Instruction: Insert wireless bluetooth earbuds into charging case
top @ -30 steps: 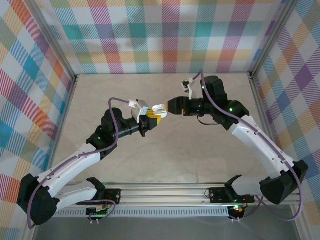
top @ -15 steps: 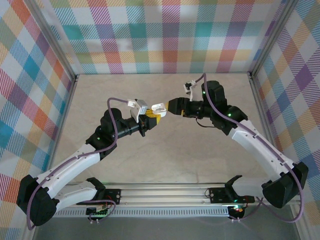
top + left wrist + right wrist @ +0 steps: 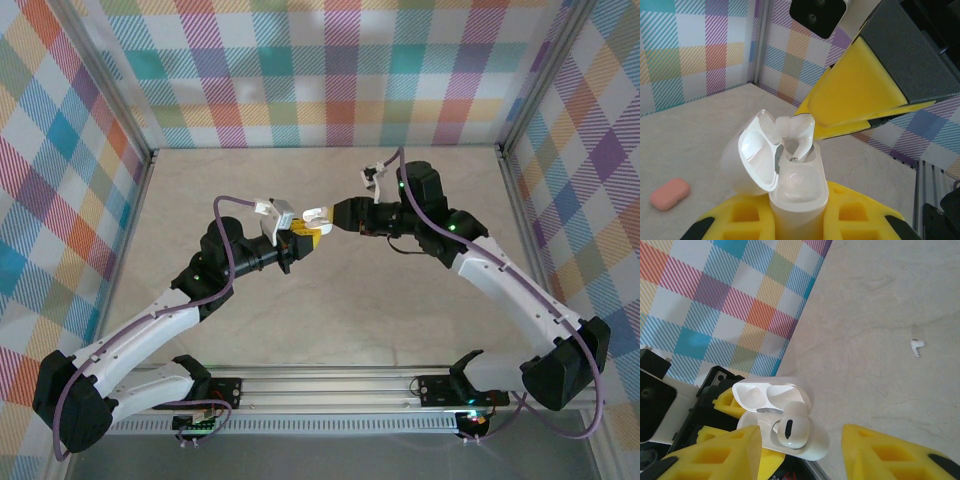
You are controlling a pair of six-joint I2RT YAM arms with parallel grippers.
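Right end effector (image 3: 332, 212) has edged leftward, jaws apart around the earbud (image 3: 791, 431) (seated in the case (image 3: 799, 192)). Left end effector (image 3: 797, 222) clamps the case, clear of walls (image 3: 320, 70).

Open white charging case (image 3: 815, 444), white earbud (image 3: 790, 431) seated inside (lid (image 3: 765, 392) tipped back), second earbud (image 3: 916, 346) on table (image 3: 875, 295)

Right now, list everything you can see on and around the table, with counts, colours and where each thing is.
charging case: one, white, lid open, upright in the left tool
seated earbud: one, white, in that open case
loose earbud: one, white, lying on the table
pink case: one, salmon-pink, closed, lying on the table
table: one, beige marbled
walls: plaid, multicoloured, around the table
left tool: one, yellow-padded, shut on the charging case
right tool: one, yellow-padded, open, flanking the seated earbud
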